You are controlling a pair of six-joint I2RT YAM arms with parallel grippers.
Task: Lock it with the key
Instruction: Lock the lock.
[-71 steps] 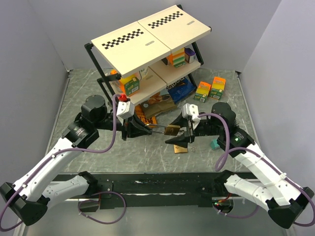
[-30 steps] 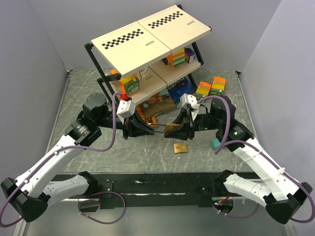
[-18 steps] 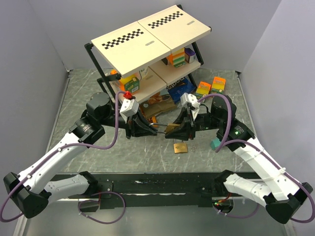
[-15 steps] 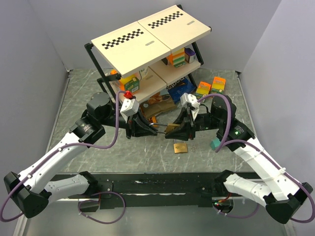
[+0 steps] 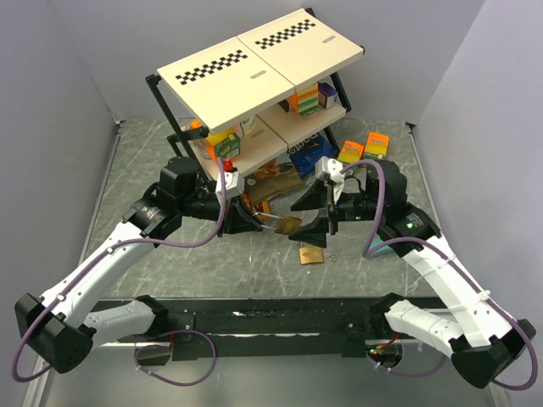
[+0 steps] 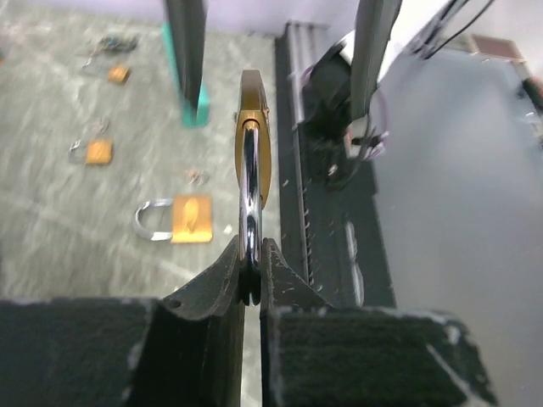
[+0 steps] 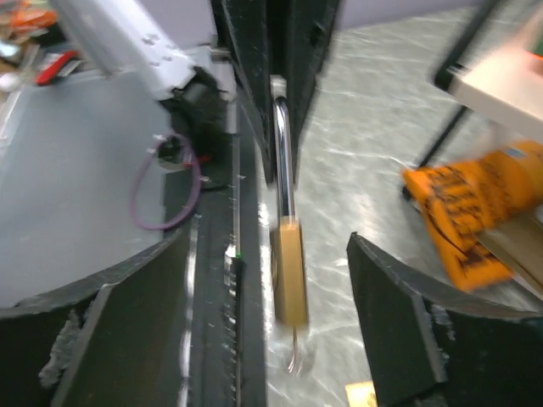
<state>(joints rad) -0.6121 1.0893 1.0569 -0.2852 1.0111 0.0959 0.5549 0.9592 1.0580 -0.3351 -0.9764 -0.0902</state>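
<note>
1. The right hand [image 5: 310, 219] has just sprung wide. The padlock [image 5: 291, 225] hangs between its fingers, untouched.
2. The left hand [image 5: 248, 219], at the padlock's 9 o'clock, stays clamped narrow on the shackle, above the bench [image 5: 153, 161].
3. Probably a re-grip or a finished turn; the key is too blurred to pick out.
4. No writing is readable.

Shelf rack [image 5: 254, 72], checkered top, 12 o'clock; orange-green boxes [image 5: 377, 142] 1 o'clock; orange snack bag [image 7: 465, 216] beneath rack.

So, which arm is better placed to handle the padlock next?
Right, probably: the right pincer stands open either side of the padlock, free to grip. The left pincer is shut on the shackle, holding it up.
</note>
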